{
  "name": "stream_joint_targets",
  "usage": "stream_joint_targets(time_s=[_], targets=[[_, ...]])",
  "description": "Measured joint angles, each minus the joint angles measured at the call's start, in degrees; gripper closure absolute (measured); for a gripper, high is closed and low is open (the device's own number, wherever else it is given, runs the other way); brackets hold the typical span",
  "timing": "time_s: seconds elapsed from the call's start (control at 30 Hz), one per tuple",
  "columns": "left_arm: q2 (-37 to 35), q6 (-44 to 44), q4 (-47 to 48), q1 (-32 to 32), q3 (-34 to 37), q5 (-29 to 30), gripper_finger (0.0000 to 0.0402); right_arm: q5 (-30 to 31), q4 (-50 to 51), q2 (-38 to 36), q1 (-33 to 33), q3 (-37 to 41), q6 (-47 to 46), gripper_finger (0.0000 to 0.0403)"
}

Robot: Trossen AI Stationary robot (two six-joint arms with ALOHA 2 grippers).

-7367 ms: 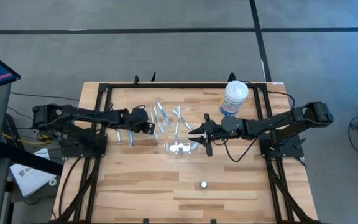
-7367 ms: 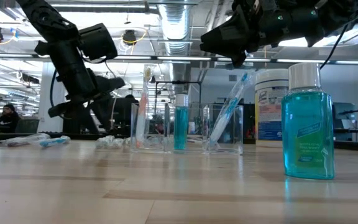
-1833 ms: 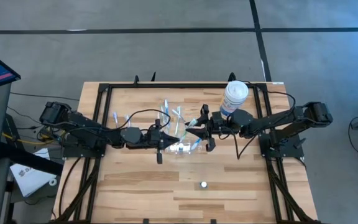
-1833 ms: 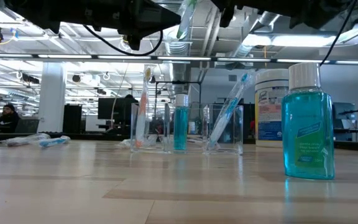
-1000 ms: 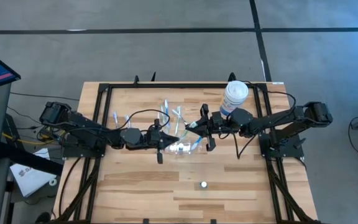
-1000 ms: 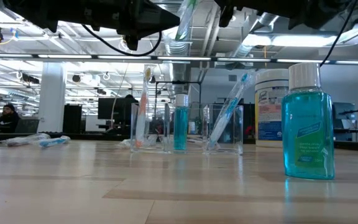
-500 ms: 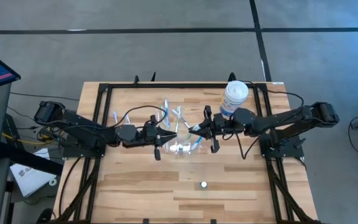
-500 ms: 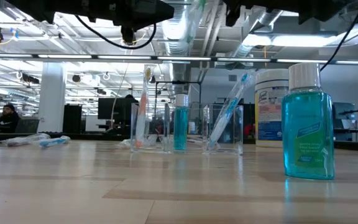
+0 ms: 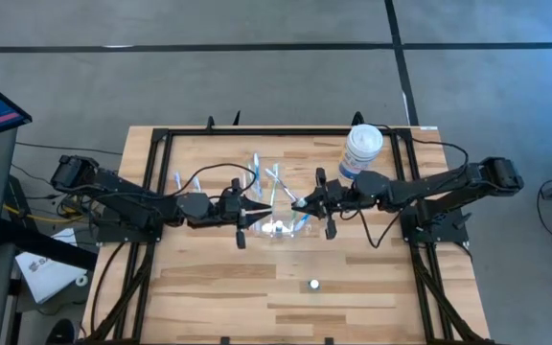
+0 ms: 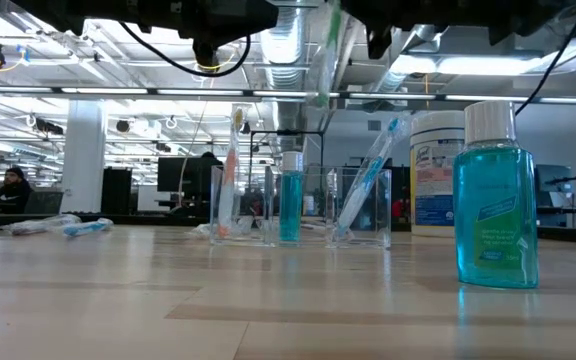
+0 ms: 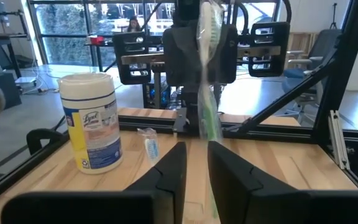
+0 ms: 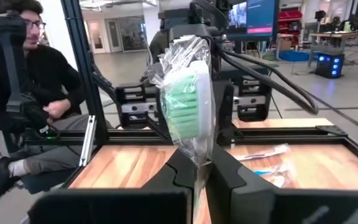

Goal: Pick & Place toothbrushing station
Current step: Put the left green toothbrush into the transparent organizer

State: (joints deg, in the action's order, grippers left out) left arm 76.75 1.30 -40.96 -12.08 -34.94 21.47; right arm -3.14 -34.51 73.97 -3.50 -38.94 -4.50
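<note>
Right tool (image 12: 199,171): above the clear cup (image 9: 281,227), clamped on a wrapped green-bristled toothbrush (image 12: 188,112).
Left tool (image 11: 192,167): facing it across the cup, fingers slightly parted beside that toothbrush; grip can't be told.
Loose toothbrushes (image 9: 262,180): on the worktop (image 9: 353,287) behind the cup.
Wipes tub (image 9: 361,150): beyond the cup.

wipes tub (image 9: 362,150) behind, table front (image 9: 286,287) open

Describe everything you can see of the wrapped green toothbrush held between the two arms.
The green toothbrush is sealed in a clear, crinkled plastic wrapper. Its bristle head is pale green. It hangs roughly upright in the air above the clear station, touching nothing on the table. The right gripper pinches it; the left gripper faces it from a short way off, jaws slightly apart.
</note>
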Motion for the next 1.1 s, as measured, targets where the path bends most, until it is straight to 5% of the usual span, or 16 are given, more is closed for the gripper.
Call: stream_joint_targets(time_s=[0.6,1.1], targets=[[0.1,0.0,0.3,0.0,0.0,-0.1,0.0344,5.6,6.2,0.0,-2.5,0.1,1.7,0.0398],[0.1,0.0,0.3,0.1,0.0,-0.1,0.0344,7.3,1.5,-6.2,-1.6,9.4,-0.7,0.0398]])
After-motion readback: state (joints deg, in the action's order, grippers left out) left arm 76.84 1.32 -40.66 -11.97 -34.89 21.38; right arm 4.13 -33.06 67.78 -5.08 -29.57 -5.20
